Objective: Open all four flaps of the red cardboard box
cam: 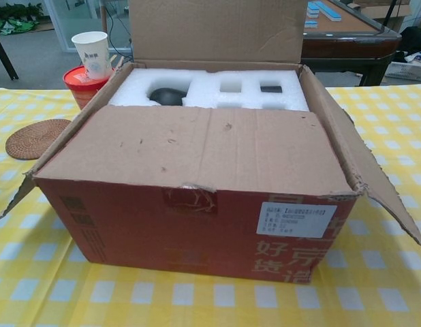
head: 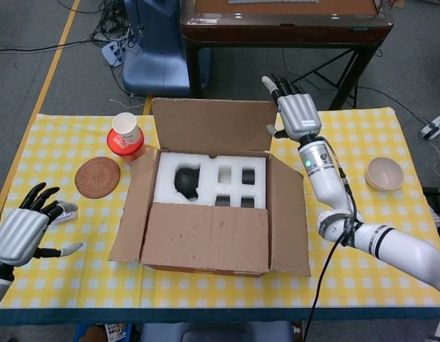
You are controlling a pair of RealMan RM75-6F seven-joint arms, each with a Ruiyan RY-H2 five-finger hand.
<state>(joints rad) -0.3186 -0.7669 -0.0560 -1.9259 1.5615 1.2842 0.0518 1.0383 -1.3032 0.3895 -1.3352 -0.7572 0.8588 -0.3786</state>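
The red cardboard box (head: 206, 214) (cam: 197, 218) sits mid-table. Its far flap (head: 211, 125) (cam: 217, 30) stands upright. The left flap (head: 131, 214) and right flap (head: 287, 214) splay outward. The near flap (head: 206, 235) (cam: 197, 146) still lies flat over the front half. White foam (head: 209, 178) with a dark object in a cutout shows inside. My right hand (head: 295, 114) is raised beside the far flap's right edge, fingers spread, thumb near the cardboard, holding nothing. My left hand (head: 24, 228) hovers open over the table's left edge, far from the box.
A paper cup (head: 126, 128) stands on a red lidded tub (head: 125, 144) beside a woven coaster (head: 97, 178) at the left. A beige bowl (head: 384, 173) sits at the right. A small white item (head: 63, 211) lies near my left hand. A dark table stands behind.
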